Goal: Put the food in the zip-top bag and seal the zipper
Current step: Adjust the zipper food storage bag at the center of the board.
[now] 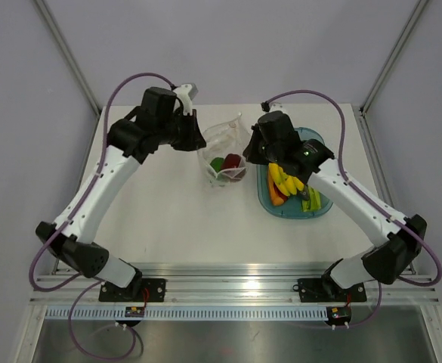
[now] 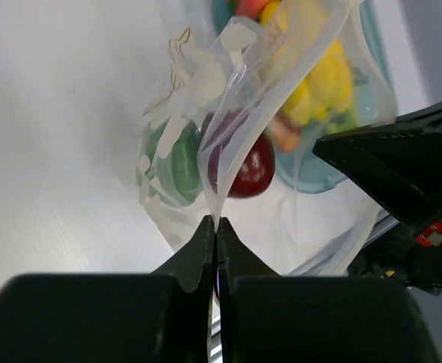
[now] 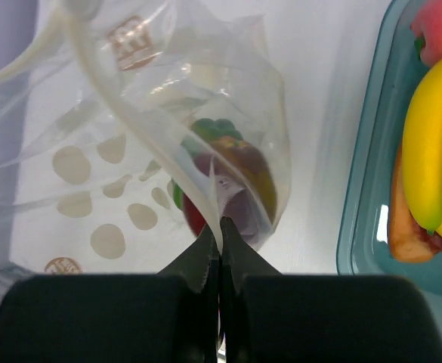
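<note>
We are reaching both arms forward over the table (image 1: 160,219), elbows bent and wrists turned toward each other at the bag (image 1: 222,140) in the middle. The left gripper (image 2: 215,224) is pinching the left edge of the bag's mouth with closed fingers, and the right gripper (image 3: 219,227) is pinching the right edge in the same way. A green fruit (image 2: 179,162) and a dark red apple (image 2: 251,170) are lying inside the bag, while the bananas (image 1: 287,180) are lying in the teal tray (image 1: 264,200) just beside it, under the right arm.
</note>
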### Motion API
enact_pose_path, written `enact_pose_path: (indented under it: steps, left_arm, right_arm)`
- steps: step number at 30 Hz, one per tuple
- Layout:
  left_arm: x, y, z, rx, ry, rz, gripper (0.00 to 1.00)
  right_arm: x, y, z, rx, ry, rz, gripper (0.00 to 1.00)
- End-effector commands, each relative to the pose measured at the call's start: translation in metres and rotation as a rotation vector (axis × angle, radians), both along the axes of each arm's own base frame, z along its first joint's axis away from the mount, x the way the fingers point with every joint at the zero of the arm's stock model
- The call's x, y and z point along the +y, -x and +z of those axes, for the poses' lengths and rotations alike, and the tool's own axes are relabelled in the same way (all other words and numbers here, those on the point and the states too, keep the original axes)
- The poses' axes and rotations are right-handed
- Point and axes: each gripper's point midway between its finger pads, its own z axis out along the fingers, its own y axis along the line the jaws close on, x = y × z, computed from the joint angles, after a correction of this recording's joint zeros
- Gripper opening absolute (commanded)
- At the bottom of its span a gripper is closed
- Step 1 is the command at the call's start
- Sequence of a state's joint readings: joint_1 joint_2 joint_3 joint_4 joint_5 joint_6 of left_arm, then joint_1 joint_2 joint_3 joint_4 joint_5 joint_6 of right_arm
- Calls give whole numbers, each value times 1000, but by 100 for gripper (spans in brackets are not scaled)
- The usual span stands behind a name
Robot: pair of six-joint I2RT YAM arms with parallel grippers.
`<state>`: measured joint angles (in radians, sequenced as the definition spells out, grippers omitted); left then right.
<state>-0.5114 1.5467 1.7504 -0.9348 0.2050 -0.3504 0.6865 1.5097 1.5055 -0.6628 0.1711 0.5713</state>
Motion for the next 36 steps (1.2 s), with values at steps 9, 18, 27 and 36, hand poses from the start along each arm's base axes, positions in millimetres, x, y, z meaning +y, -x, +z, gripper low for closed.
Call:
enact_pose_path:
  steps: [9,18,27,36]
  left_arm:
    - [-12,4,-107,199,-23,-9,0]
    - [-11,10,-16,0,80,-52,0]
    - [-20,12,-43,71,119,-43,0]
    - [-24,10,-48,85,127,-40,0]
  right_arm:
    - [1,3,-108,208,100,-31,0]
    - [-5,4,-50,78,29,-26,0]
    - [-45,9,-14,-31,79,-112,70]
    - [-148,-30,-51,88,185,-284,93]
